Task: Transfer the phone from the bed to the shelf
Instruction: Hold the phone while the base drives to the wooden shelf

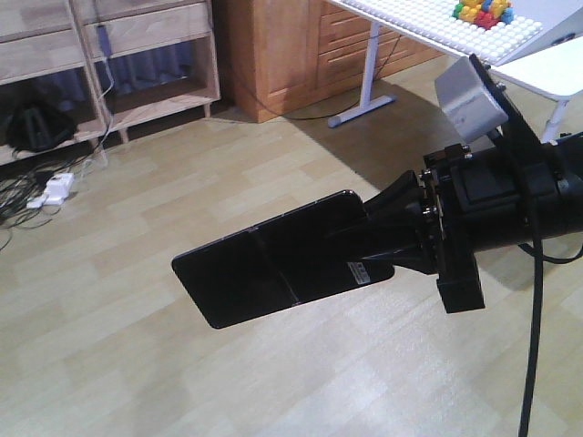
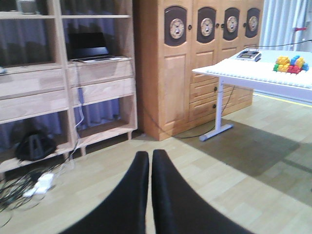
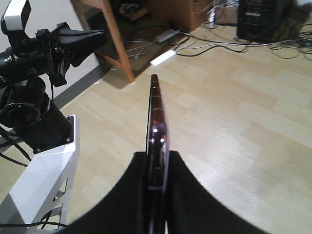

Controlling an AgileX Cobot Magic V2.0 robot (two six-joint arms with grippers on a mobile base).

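**Phone in the air, shelf not yet reached**

The phone is held by the right gripper, whose jaws are closed tightly on the end that carries the small white sticker. The rest of the slab sticks out freely past the fingertips. From the front camera its glossy black face and middle crease are seen. From the right wrist camera it is seen edge-on, with the pinkish rim pinched between the two black fingers. Nothing supports it from below, and only the wood-pattern floor is seen beneath it.

The left gripper is shown with its jaws almost together, only a thin slit between them, and nothing is held in it.

The bed is not seen in any view, so the pick-up is judged to be done: the phone is off the bedding and in a firm grasp. The carrying part is judged to be under way.

The shelf is seen across the room in the left wrist view, well apart from the grippers, with a laptop resting on one of its boards. Which board is meant for the phone cannot be told.

What is left is the approach to the shelf, the lowering of the phone onto a bare stretch of board, the opening of the jaws, and the withdrawal of the arm.
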